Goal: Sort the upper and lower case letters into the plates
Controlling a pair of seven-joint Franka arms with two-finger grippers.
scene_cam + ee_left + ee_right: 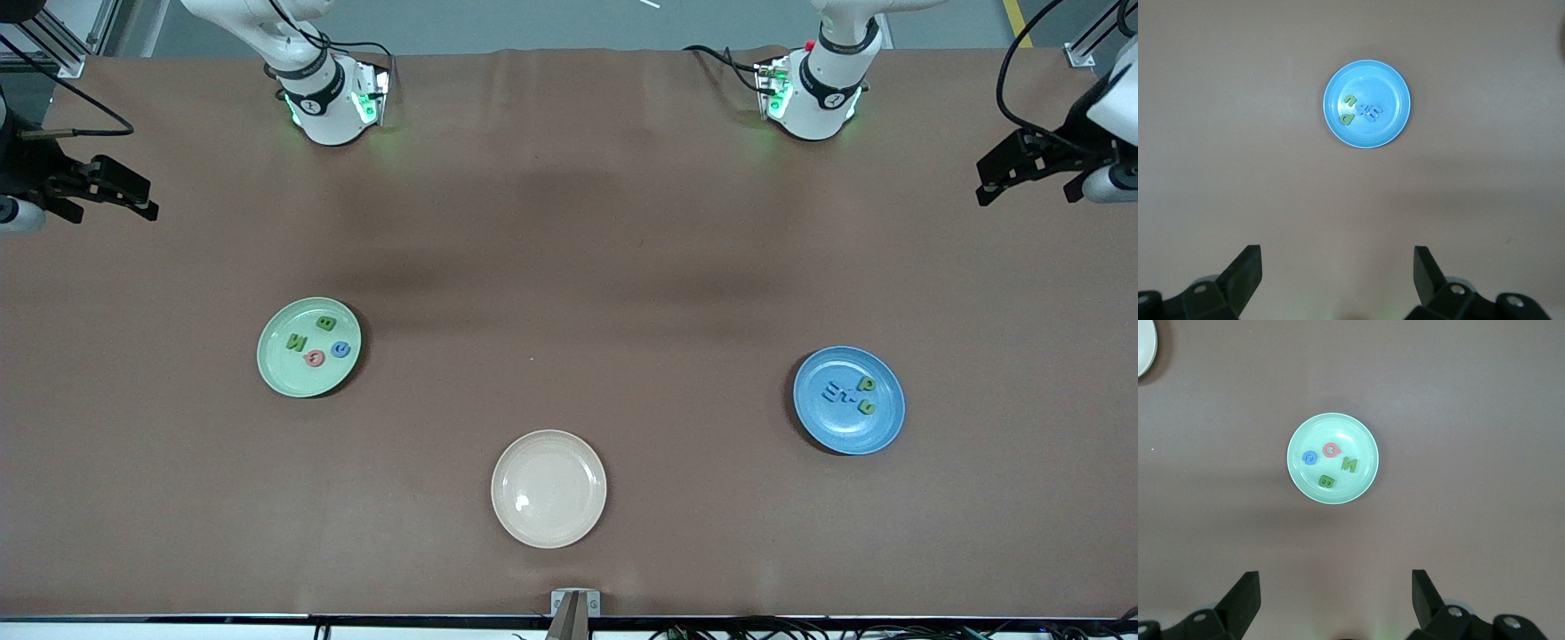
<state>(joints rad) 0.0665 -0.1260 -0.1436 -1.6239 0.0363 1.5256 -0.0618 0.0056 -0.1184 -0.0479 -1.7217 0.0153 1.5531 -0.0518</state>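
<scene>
Below my left jaws [1337,280] and right jaws [1335,600], both apart, empty: foam letters [1331,463] plated; light, soft; pinch edges.

Both arms wait, drawn back high at the ends of the brown table [569,222], the landmark for both. The left gripper [1009,173] hangs over the table's edge at the left arm's end, its 2 black fingers [1245,273] spread wide apart with nothing between them, the wrist looking down on the tabletop. The right gripper [116,191] hangs over the table's edge at the right arm's end, its 2 fingers [1241,597] likewise spread wide and empty. Each arm's white base stands on the table's edge farthest from the front camera.
</scene>
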